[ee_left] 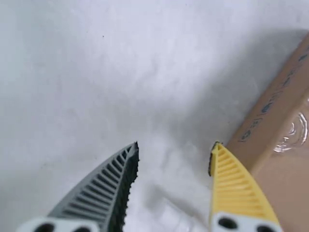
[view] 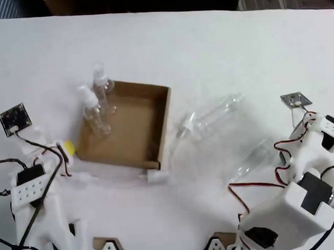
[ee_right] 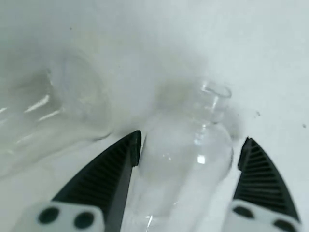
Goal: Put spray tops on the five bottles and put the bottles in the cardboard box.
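High view: the cardboard box (view: pixel 161 131) lies open on the white table (view: pixel 207 44). Two capped bottles (view: pixel 94 112) stand upright in its far left corner, each with a white spray top on. A third clear bottle (view: pixel 217 114) lies on the table to the right of the box, and it seems to carry a white top at the end nearer the box. A fourth bottle (view: pixel 252 161) lies nearer the right arm (view: pixel 305 202). A loose spray top (view: pixel 156 176) rests on the table just beside the box's near corner. The left arm (view: pixel 33 191) sits at the box's left side.

Left wrist view: the left gripper (ee_left: pixel 175 147) hangs over bare table with its fingers spread and holding nothing, the yellow one just beside the box's outer wall.

Right wrist view: the right gripper (ee_right: pixel 193 140) has its fingers spread on either side of the open-necked bottle (ee_right: pixel 183 159), which lies between them ungripped.

My judgement is that two bottles are finished and the rest need tops or boxing.
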You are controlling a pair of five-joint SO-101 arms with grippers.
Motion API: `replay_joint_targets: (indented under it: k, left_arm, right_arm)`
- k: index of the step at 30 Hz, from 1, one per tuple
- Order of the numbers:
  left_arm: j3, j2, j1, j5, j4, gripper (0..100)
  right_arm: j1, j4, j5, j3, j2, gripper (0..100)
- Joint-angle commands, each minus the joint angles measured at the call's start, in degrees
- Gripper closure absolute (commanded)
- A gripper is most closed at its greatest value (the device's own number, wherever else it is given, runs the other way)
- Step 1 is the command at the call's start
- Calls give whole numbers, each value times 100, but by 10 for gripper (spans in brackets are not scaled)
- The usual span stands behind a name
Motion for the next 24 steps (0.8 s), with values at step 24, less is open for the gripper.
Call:
replay_joint_targets:
  k: [24]
  left_arm:
    - [-3508,-31,1956,79,3508,763]
  right_arm:
    - [1015,857,422,-862,-708,982]
